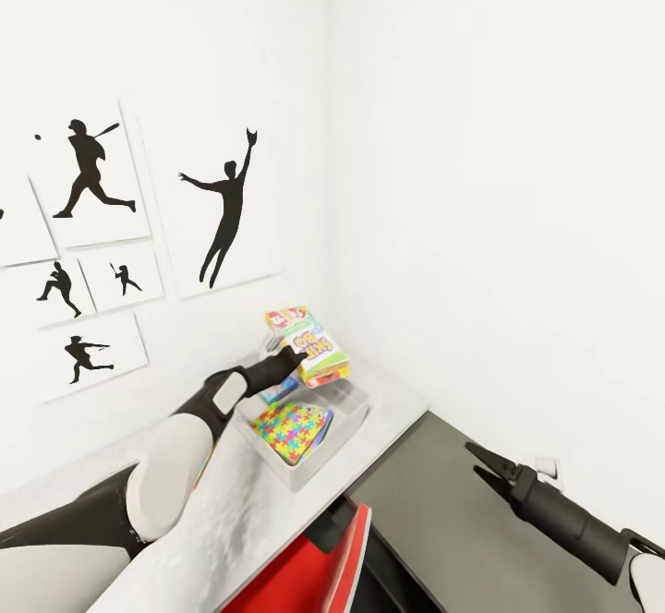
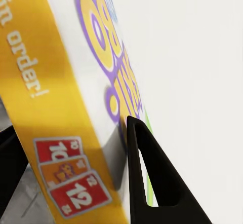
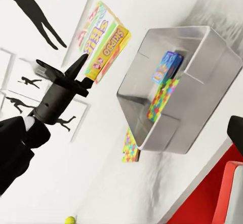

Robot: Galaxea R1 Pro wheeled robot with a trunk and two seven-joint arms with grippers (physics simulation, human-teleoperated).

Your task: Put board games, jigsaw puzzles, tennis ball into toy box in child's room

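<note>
Silhouette sports pictures (image 1: 92, 179) line the white left wall above the pale table (image 1: 240, 511). The left gripper (image 1: 294, 347) clamps the SKIP BO board game (image 1: 309, 347) above the toy box (image 1: 356, 410), which holds a jigsaw puzzle (image 1: 291, 430). Open floor (image 1: 443, 521) right; the right gripper (image 1: 482, 465) hangs open, empty.

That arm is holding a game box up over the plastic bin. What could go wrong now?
The left gripper pinches the Skip-Bo box by one edge only, so it might slip or swing. The toy box already holds a jigsaw puzzle leaning on its wall and a blue game box, so the big box may land crooked or catch the rim. A second puzzle and the tennis ball lie outside the bin and could get knocked.
</note>
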